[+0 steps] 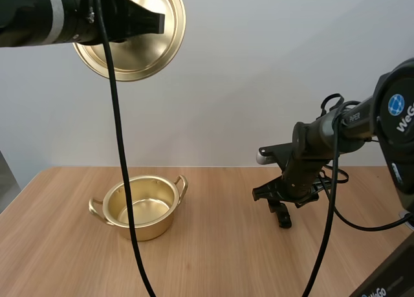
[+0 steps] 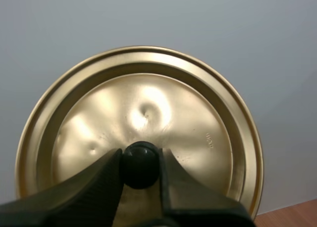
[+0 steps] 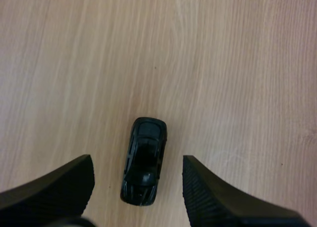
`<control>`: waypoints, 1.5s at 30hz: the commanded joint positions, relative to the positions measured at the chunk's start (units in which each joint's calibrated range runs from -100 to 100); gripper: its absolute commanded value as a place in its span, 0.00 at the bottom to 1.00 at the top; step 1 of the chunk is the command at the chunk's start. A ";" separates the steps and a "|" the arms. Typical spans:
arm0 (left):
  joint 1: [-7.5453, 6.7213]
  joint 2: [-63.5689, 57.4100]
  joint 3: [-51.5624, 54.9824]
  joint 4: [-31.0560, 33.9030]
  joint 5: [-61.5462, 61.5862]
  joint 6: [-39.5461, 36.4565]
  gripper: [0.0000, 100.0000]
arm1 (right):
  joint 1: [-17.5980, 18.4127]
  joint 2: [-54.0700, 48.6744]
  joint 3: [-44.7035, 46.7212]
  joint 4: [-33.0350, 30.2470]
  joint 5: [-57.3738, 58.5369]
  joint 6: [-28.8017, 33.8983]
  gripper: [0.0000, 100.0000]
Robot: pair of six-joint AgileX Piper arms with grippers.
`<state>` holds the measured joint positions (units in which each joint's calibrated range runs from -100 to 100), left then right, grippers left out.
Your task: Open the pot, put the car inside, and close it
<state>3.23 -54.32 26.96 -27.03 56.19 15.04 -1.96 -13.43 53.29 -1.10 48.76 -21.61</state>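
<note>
The left gripper point(image 2: 140, 166) pinches the knob point(image 2: 140, 160) of the lid point(image 2: 148, 103), held high and clear of the open pot point(image 1: 152, 228), while the right gripper point(image 3: 137, 162) hangs spread astride the car point(image 3: 144, 158) on the table point(image 1: 220, 258), where an off-centre closure could squirt it away.

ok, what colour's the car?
The car is black; the right wrist view shows it best.

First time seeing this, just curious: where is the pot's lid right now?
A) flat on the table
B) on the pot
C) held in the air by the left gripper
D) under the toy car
C: the left gripper pinches the lid by its black knob, well above the open pot.
</note>
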 commanded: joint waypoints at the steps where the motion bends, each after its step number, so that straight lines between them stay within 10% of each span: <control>1: 0.03 -0.02 -0.08 -0.01 0.10 0.00 0.00 | 0.03 0.79 0.04 0.00 0.13 -0.15 0.88; 15: 0.03 -0.02 -0.08 -0.01 -0.56 0.00 0.00 | 0.03 6.17 0.04 0.00 -1.63 -2.18 0.79; 17: 0.03 -0.02 -0.08 -0.01 -0.56 0.00 0.00 | 0.03 6.58 -0.44 0.00 -1.63 -2.18 0.65; 21: 0.03 -0.02 -0.08 -0.01 -0.56 0.00 0.00 | 0.03 6.58 -0.61 -0.23 -2.63 -2.18 0.00; 29: 0.03 -0.02 -0.08 -0.01 -0.56 0.00 0.00 | 0.03 5.56 -1.47 -0.36 -5.16 -5.15 0.00; 39: 0.03 -2.03 -1.19 -0.12 -1.27 0.00 0.00 | 5.21 -11.40 -8.29 34.25 6.22 -31.67 0.00; 45: 1.23 -5.46 -2.39 -1.71 -1.01 0.00 0.00 | 13.37 -15.35 -11.63 39.82 8.87 -36.23 0.00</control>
<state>3.95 -59.18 24.79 -27.67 55.32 15.04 7.73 -28.37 42.02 22.64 58.34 -47.46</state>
